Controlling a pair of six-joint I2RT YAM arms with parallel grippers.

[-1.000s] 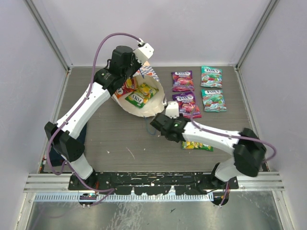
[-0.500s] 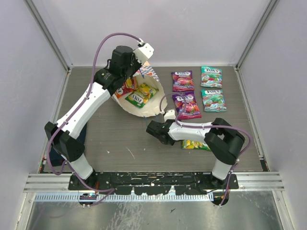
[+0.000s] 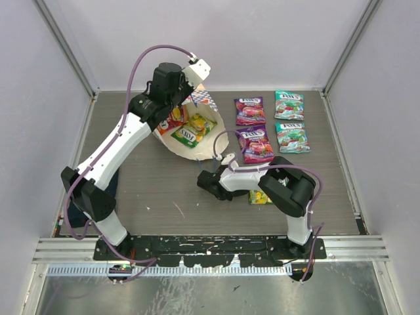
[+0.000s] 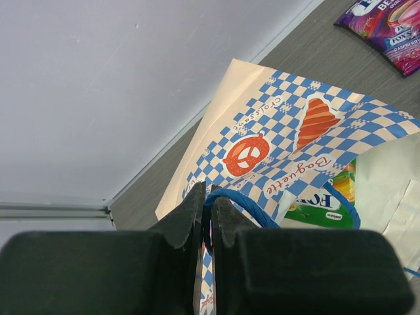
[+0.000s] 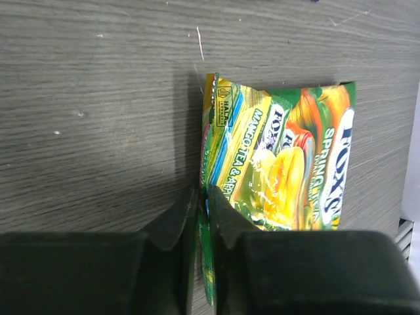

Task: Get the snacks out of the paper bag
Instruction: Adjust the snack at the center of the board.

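The paper bag lies on its side at the back left, mouth toward the camera. My left gripper is shut on its blue cord handle and holds it up. An orange-red snack and a yellow-green snack show inside the bag. Two purple snacks and two teal snacks lie on the table to the right. My right gripper is shut on the edge of a yellow-green snack lying on the table, mostly hidden under my right arm in the top view.
A dark blue cloth lies by the left arm's base. Grey walls close the table in on three sides, and a metal rail runs along the near edge. My right forearm is folded low across the middle.
My right arm has folded in toward its base and its jaws have closed on the yellow-green snack on the table. The left arm and the bag have not moved.
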